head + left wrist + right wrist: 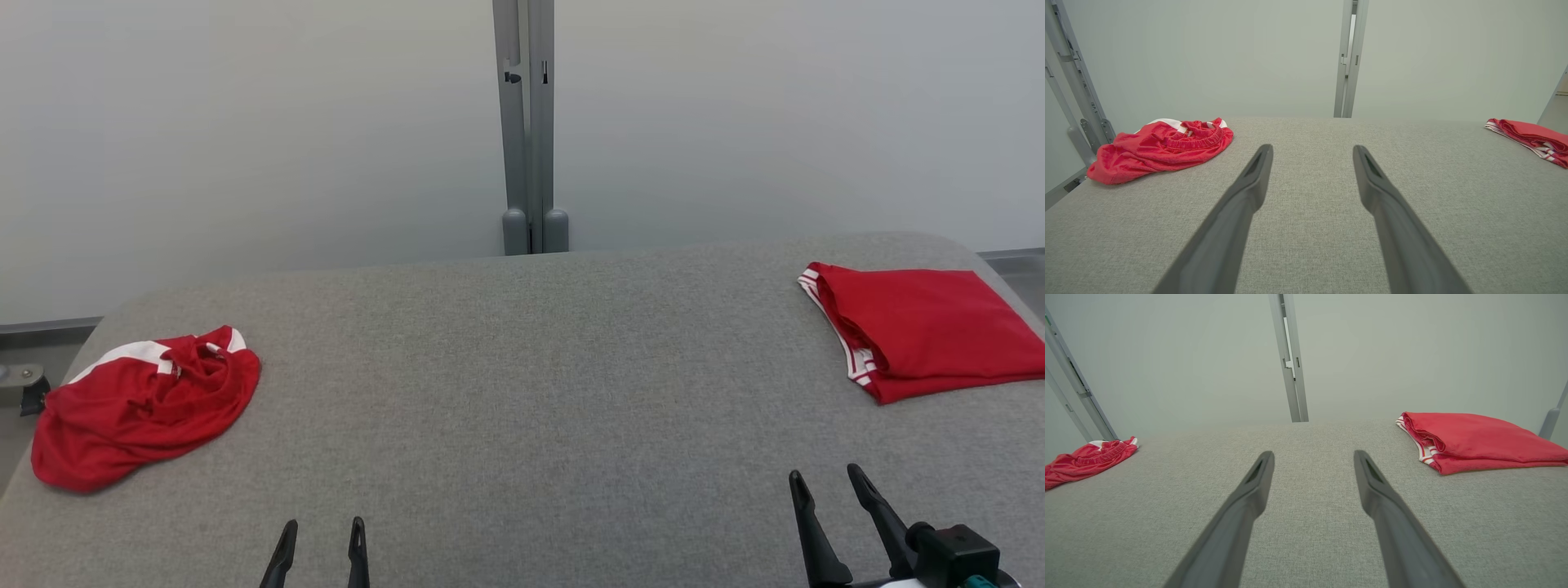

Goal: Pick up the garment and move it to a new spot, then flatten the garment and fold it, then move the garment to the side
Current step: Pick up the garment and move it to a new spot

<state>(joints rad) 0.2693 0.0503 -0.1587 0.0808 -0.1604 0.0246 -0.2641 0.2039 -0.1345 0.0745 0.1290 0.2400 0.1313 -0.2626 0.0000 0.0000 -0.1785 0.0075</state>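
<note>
A crumpled red garment [143, 404] with white patches lies in a heap at the table's left end; the left wrist view shows it [1161, 149] ahead and left of my fingers, and the right wrist view has it [1086, 461] at the far left. My left gripper [323, 529] stands open low over the front edge, well right of the heap, nothing between its fingers. My right gripper [826, 478] is open too, near the front right. In the wrist views both grippers [1312, 152] [1314, 457] point across bare cloth.
A folded red garment [927, 327] with white-striped trim rests at the table's back right [1533, 139] [1478, 441]. The grey fabric table [522, 384] has rounded corners. A grey metal post [529, 131] stands behind it against a pale wall.
</note>
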